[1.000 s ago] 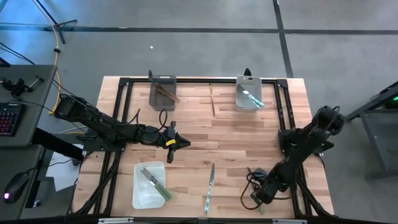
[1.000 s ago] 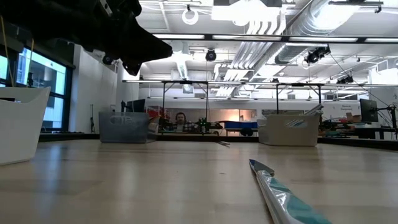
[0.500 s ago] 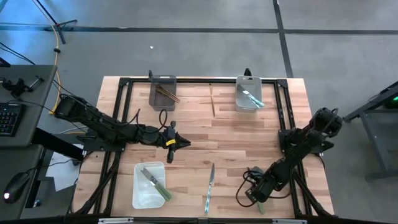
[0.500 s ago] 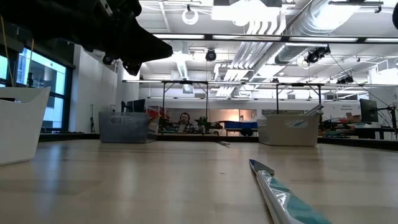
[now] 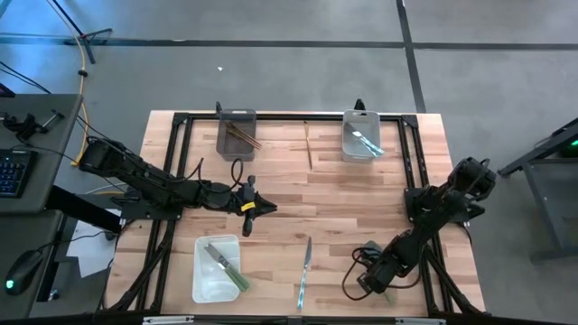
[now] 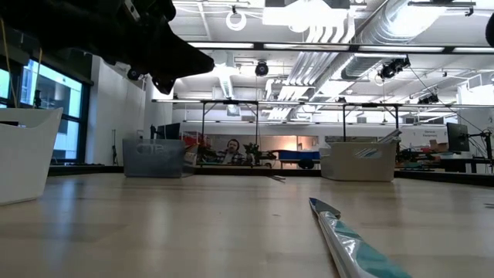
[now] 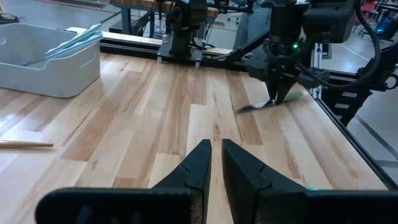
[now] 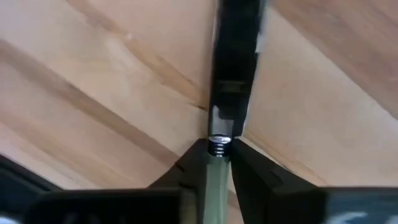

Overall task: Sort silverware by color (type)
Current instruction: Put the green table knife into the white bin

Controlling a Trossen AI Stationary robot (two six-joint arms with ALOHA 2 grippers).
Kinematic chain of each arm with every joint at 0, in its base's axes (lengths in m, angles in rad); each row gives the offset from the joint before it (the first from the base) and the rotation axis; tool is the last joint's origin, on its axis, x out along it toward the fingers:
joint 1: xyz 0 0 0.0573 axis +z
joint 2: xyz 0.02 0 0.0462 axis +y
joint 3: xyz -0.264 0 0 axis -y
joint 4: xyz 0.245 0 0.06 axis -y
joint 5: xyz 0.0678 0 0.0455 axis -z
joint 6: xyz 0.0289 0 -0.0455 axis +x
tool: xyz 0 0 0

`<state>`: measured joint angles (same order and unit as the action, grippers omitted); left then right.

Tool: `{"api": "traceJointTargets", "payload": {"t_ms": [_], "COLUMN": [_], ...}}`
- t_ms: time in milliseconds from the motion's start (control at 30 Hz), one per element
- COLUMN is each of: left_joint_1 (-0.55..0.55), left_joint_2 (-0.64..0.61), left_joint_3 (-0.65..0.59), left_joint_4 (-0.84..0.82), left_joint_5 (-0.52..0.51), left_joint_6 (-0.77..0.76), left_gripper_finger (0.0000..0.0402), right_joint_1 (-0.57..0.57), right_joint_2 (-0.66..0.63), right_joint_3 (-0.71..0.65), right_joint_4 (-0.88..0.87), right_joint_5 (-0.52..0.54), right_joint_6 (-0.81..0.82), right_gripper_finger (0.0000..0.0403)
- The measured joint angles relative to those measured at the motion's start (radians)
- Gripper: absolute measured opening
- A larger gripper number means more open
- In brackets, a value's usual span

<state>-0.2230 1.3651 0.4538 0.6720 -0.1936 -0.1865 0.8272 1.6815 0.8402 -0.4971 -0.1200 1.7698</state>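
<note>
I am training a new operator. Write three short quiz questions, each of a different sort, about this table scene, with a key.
1. True or false: the right tool is closed on a green-handled utensil.
2. Which bin holds a green-handled knife: A grey bin, B white bin near the front edge?
3. Fill in: a pale knife lies loose on the ____.

Key: 1 true; 2 B; 3 table.

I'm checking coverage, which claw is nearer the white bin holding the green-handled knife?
Left. The left claw hovers just beyond the white bin; the right claw is across the table, down on a green-handled utensil.
</note>
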Motion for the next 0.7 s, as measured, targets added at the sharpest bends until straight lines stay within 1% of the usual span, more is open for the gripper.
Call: {"api": "traceJointTargets", "payload": {"t_ms": [100,167,333,400,467,533,700], "left_joint_1": [0.0,0.0,-0.001,-0.002,-0.008,-0.019,-0.059], "left_joint_2": [0.0,0.0,0.0,0.0,0.0,0.0,0.0], "left_joint_3": [0.0,0.0,0.0,0.0,0.0,0.0,0.0], "left_joint_4": [-0.004,-0.009,-0.025,-0.025,-0.026,-0.026,-0.027], "left_joint_5": [0.0,0.0,0.0,0.0,0.0,0.0,0.0], "left_joint_6": [0.0,-0.001,-0.002,-0.002,0.006,0.02,0.088], "left_gripper_finger": [0.0033,0.0033,0.0033,0.0033,0.0033,0.0033,0.0033], "right_joint_1": [-0.01,-0.022,-0.065,-0.092,-0.126,-0.16,-0.278], "right_joint_2": [0.0,0.0,-0.007,-0.007,-0.004,-0.004,-0.002], "right_joint_3": [0.001,0.001,-0.001,-0.001,-0.001,-0.002,-0.004], "right_joint_4": [0.016,0.032,0.085,0.116,0.157,0.184,0.288], "right_joint_5": [-0.001,0.004,0.051,0.096,0.181,0.209,0.204], "right_joint_6": [-0.04,-0.078,-0.213,-0.275,-0.345,-0.409,-0.59], "right_gripper_finger": [0.0025,0.001,0.0011,0.001,0.0006,0.0002,0.0002]}}
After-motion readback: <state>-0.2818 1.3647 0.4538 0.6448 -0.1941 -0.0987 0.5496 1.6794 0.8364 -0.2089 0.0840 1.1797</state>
